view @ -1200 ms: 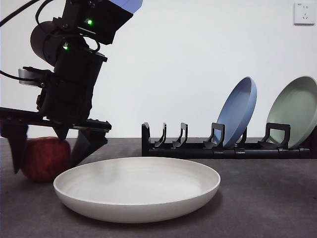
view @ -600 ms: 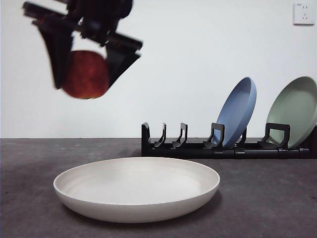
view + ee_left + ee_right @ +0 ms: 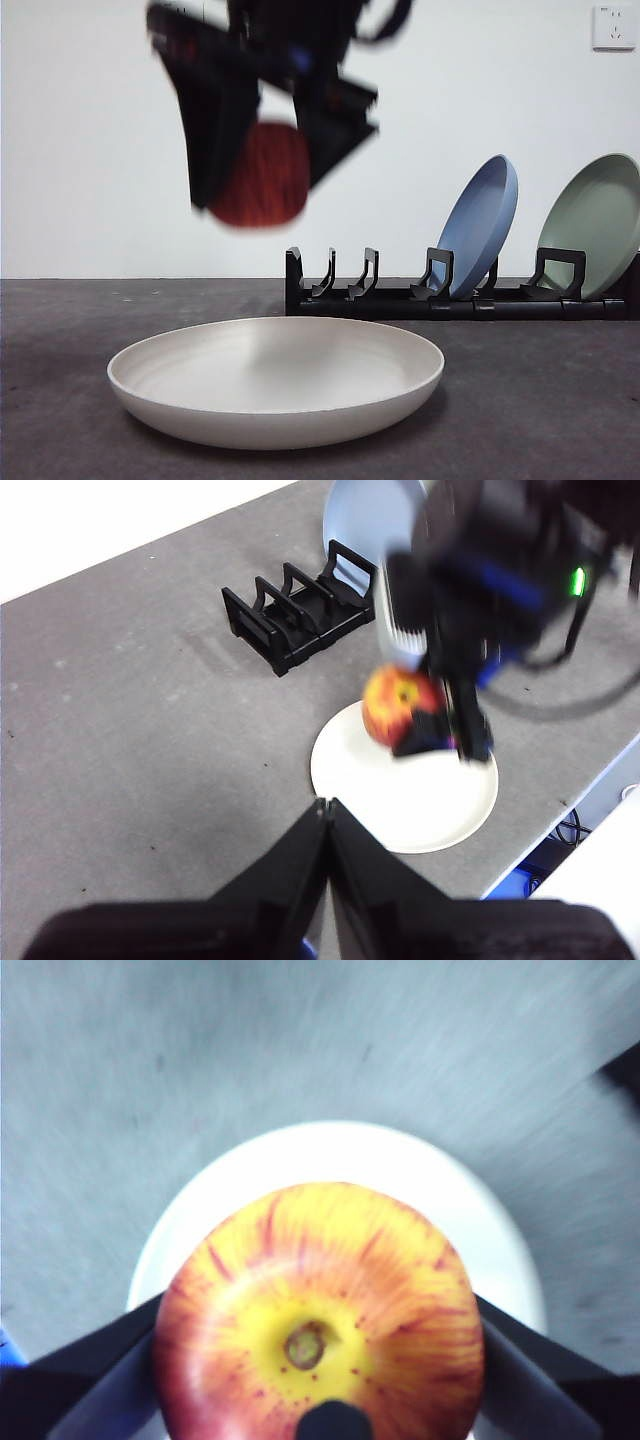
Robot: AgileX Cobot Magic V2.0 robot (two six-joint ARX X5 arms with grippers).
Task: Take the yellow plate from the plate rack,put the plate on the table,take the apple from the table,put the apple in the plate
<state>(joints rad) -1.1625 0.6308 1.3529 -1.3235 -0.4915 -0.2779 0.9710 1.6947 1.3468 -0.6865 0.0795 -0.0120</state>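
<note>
The red apple (image 3: 262, 175) hangs in the air with my right gripper (image 3: 258, 190) shut on it, its yellow stem patch facing the right wrist camera (image 3: 318, 1330). Directly below it the cream yellow plate (image 3: 275, 385) lies flat on the dark grey table (image 3: 550, 400); its rim shows around the apple (image 3: 330, 1160). Behind stands the black plate rack (image 3: 400, 300). My left gripper (image 3: 328, 805) waits high above the table, jaws shut with nothing in them, and looks down on the apple (image 3: 400, 705) and plate (image 3: 420, 800).
A blue plate (image 3: 480, 225) and a pale green plate (image 3: 595, 225) lean in the rack's right-hand slots. The table's edge (image 3: 560, 800) runs close beside the cream plate in the left wrist view.
The right gripper closed on the apple at the table's left, lifted it, and carried it rightward; it now hangs over the plate. Plate and rack have not moved.
</note>
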